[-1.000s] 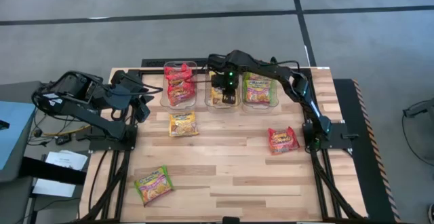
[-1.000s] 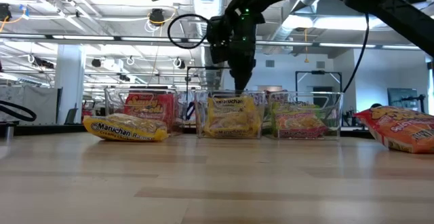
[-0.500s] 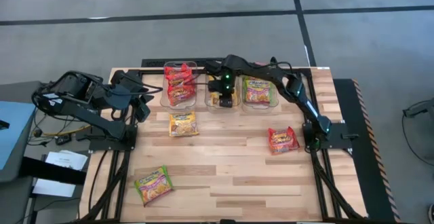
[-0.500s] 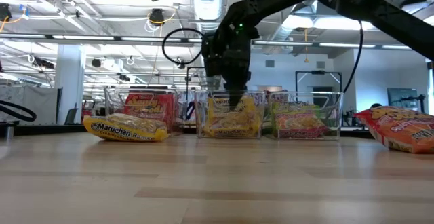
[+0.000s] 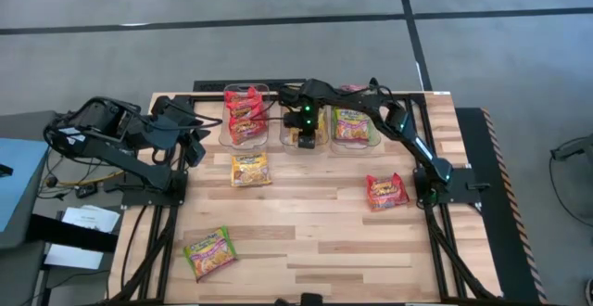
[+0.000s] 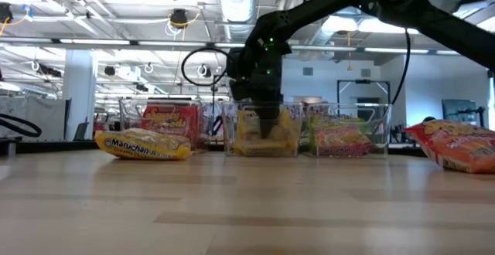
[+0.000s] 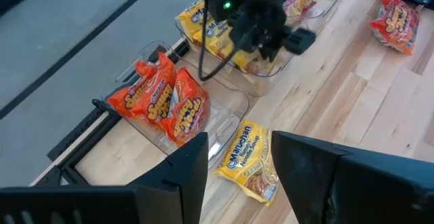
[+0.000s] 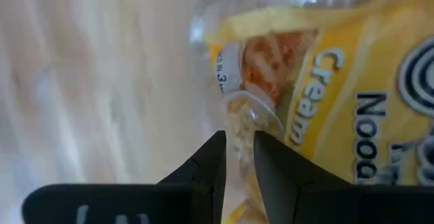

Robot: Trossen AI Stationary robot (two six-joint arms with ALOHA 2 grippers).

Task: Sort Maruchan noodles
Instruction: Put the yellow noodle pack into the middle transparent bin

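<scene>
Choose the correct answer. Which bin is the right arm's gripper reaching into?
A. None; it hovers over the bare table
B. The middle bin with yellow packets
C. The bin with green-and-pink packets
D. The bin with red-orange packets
B. In the high view the right gripper is down in the middle bin, and the low view shows it among the yellow packets, between the red-orange bin and the green-and-pink bin.

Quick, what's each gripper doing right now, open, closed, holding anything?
Left gripper: open, holding nothing, parked at the table's left edge.
Right gripper: fingers nearly together, down in the middle bin on the yellow packet; a grip cannot be told.
</scene>
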